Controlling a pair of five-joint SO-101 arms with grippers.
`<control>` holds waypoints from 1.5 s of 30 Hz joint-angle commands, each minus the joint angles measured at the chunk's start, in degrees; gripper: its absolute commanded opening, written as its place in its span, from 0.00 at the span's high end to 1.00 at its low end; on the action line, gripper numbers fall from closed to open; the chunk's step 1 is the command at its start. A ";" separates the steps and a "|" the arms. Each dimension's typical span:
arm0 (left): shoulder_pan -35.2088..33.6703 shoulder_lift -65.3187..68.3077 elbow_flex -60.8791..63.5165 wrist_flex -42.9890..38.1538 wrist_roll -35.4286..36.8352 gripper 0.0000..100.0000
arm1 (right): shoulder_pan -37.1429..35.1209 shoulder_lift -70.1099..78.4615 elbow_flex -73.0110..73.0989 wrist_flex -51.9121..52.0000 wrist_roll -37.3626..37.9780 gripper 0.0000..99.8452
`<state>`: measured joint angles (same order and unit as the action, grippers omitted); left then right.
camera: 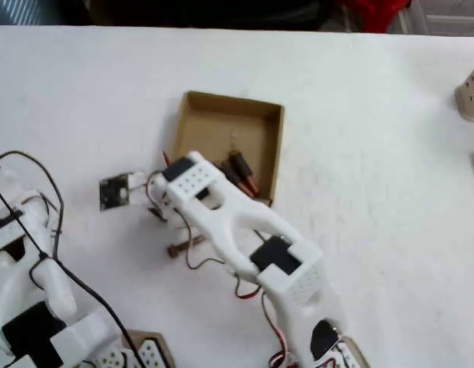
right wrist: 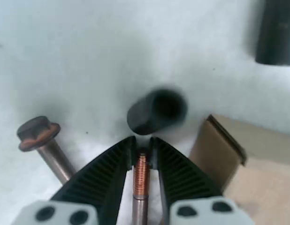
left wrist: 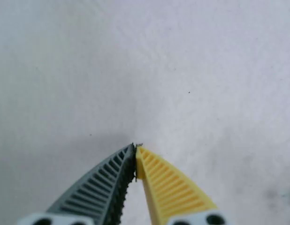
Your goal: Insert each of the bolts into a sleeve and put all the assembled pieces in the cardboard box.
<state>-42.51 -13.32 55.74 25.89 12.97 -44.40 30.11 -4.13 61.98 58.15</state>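
Right gripper (right wrist: 142, 141) clamps a bolt (right wrist: 141, 172), head cut off; left gripper (left wrist: 135, 148) pressed together

The open cardboard box (camera: 222, 126) sits mid-table, with dark assembled pieces (camera: 241, 172) in its near right corner. A copper-threaded bolt (right wrist: 141, 171) is clamped in the right gripper (right wrist: 142, 146), its tip close to a black sleeve (right wrist: 156, 111). A second bolt (camera: 182, 248) lies loose on the table, nearer than the box.
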 commanded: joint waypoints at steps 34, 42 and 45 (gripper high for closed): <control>0.31 -0.13 -2.90 -1.14 0.70 0.97 | -7.69 -6.55 3.25 -11.56 -23.91 0.78; 0.31 -0.04 -2.90 -1.23 0.70 0.97 | -9.63 -7.34 2.20 -12.88 -23.82 0.78; 0.31 -0.04 -2.90 -1.23 0.70 0.97 | -9.71 -3.74 0.62 -13.85 -23.74 0.78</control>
<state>-42.51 -13.23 55.74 25.89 12.97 -53.54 24.40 -0.09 49.93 34.51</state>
